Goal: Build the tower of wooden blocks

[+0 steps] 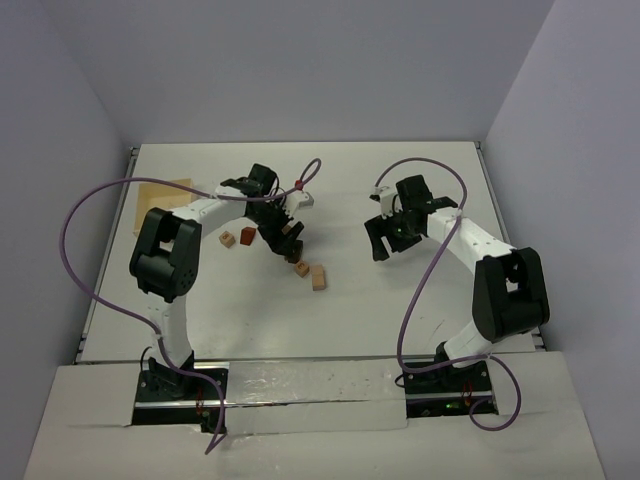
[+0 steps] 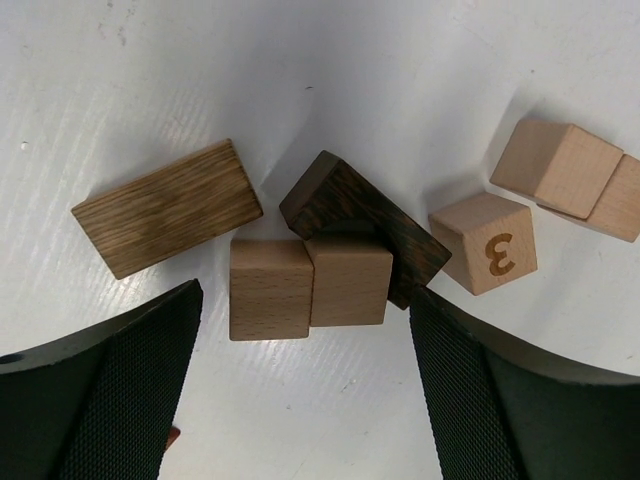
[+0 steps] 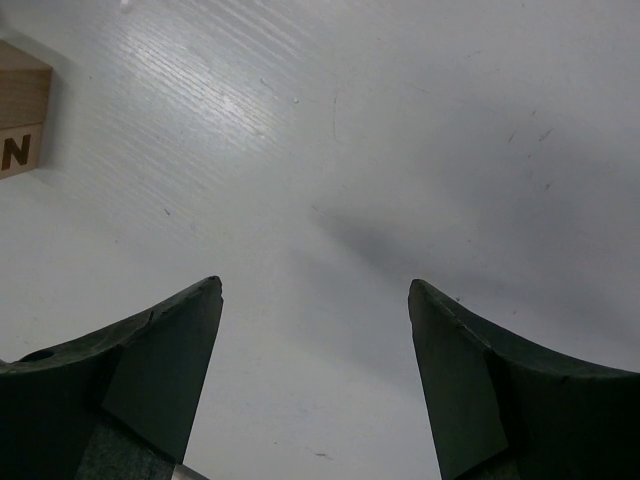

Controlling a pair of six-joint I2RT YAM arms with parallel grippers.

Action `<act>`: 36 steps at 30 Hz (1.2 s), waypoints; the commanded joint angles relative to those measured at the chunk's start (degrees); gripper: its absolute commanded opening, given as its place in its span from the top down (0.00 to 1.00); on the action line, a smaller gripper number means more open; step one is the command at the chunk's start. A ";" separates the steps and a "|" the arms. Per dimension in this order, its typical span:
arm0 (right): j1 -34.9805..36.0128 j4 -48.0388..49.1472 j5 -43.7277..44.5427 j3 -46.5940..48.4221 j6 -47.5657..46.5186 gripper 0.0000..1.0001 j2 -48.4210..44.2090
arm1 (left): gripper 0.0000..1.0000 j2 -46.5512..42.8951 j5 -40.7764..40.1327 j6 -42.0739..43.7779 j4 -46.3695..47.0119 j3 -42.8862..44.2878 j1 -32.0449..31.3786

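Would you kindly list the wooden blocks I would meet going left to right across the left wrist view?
Flat brown plank, pale cube, second pale cube, dark brown block, cube marked 3, another pale block.

Note the blocks [image 2: 350, 282]: unvarnished matt wood, grain visible. Your table [image 2: 400, 80] is smooth, semi-gloss white. Pads [image 2: 120, 400]: black, woven texture.

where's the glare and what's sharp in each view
Left wrist: the block marked 3 is sharp, faint sheen on the table; right wrist: streaky glare upper left, soft shadow mid-frame; top external: even light, blocks too small for detail.
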 commanded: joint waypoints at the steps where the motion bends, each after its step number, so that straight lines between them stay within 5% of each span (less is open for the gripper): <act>1: -0.58 0.59 -0.54 0.09 -0.64 0.18 -1.97 | 0.11 1.62 -4.78 0.34 3.30 2.19 -0.30; 18: -0.69 0.58 -0.73 0.13 -0.69 0.18 -1.71 | 0.12 3.01 -5.47 -0.84 1.71 5.26 0.91; 28: -0.69 0.84 -1.11 0.31 -0.51 0.18 -1.07 | 0.03 -2.11 -12.34 -15.86 4.48 2.35 0.85; 36: -0.63 0.81 -1.11 0.83 -0.78 0.18 -0.36 | 0.03 -5.12 -19.26 -18.23 7.86 -2.92 -1.19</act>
